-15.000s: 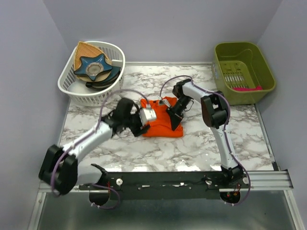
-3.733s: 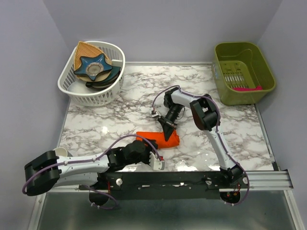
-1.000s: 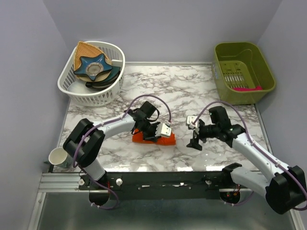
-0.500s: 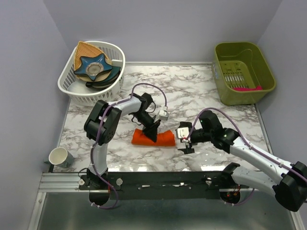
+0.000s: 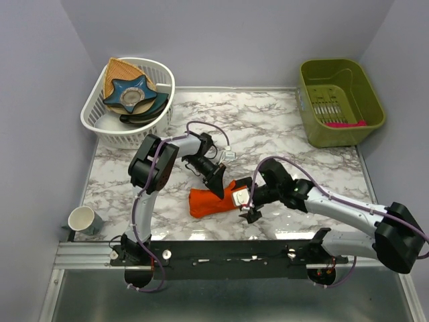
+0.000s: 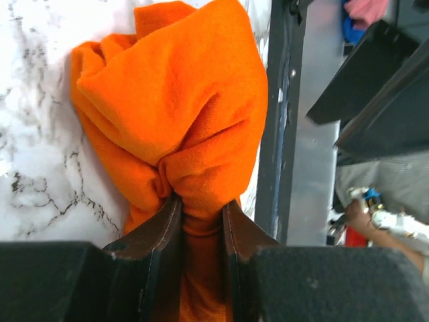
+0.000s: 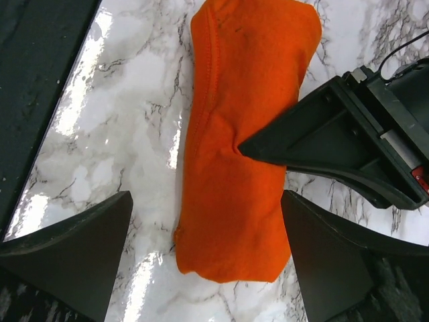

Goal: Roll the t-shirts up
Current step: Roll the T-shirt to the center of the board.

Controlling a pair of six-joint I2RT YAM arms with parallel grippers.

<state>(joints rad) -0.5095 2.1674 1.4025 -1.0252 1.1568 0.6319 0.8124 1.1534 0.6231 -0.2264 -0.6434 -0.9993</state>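
Near the front middle of the marble tabletop (image 5: 281, 127), the bundled orange t-shirt (image 5: 209, 202) is pinched by the left end effector (image 6: 201, 211), the right end effector (image 7: 206, 201) spread wide above it; tugging that one fold could unravel the roll.

The bunched orange t-shirt (image 5: 203, 203) lies on the marble tabletop (image 5: 268, 127), with the left gripper (image 5: 219, 190) at its top edge and the right gripper (image 5: 247, 200) at its right end.

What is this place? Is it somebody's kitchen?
Probably a robot test booth, not a kitchen: the left arm and right arm are mounted on a metal rail, and plain walls box in the marble-look table.
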